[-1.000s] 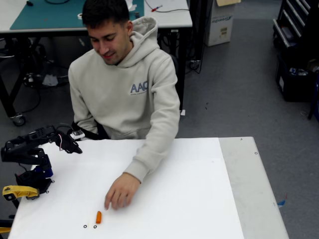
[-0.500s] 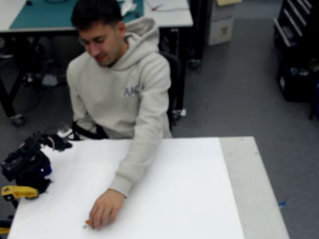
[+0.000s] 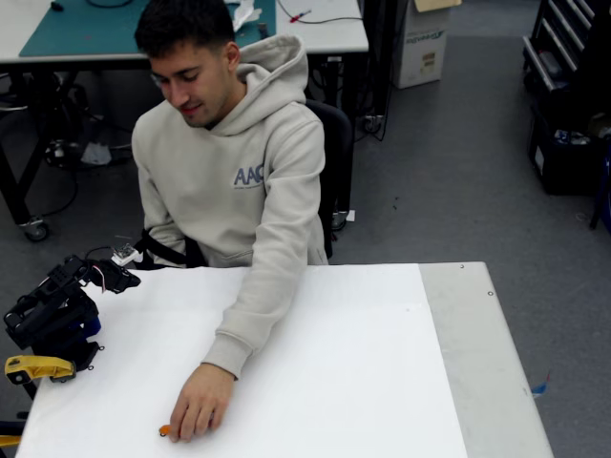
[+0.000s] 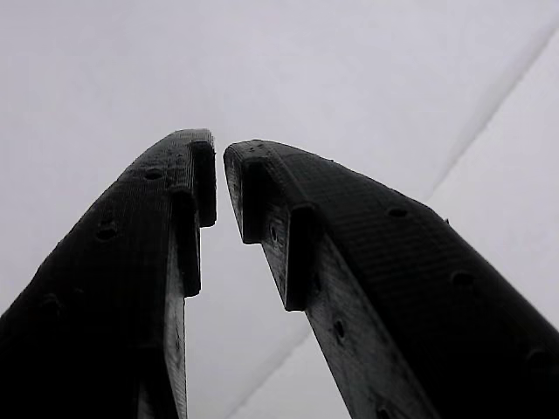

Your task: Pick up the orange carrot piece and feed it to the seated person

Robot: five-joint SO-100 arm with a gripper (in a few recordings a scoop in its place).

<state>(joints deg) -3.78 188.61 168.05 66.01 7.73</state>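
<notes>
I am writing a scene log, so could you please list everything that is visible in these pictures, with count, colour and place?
orange carrot piece: one, orange, on the white table near its front edge, mostly covered by the person's fingers.
table: one, white top with a grey strip on the right in the fixed view.
seated person: one, beige hooded sweatshirt, behind the table, leaning forward.
hand: one, the person's, resting on the table over the carrot piece.
workbench: one, white with a green mat, behind the person.
cardboard box: one, white, on the floor at the back.
robot arm: one, black with a yellow part, at the table's left edge.
gripper: one, black, tips nearly closed, holding nothing.
</notes>
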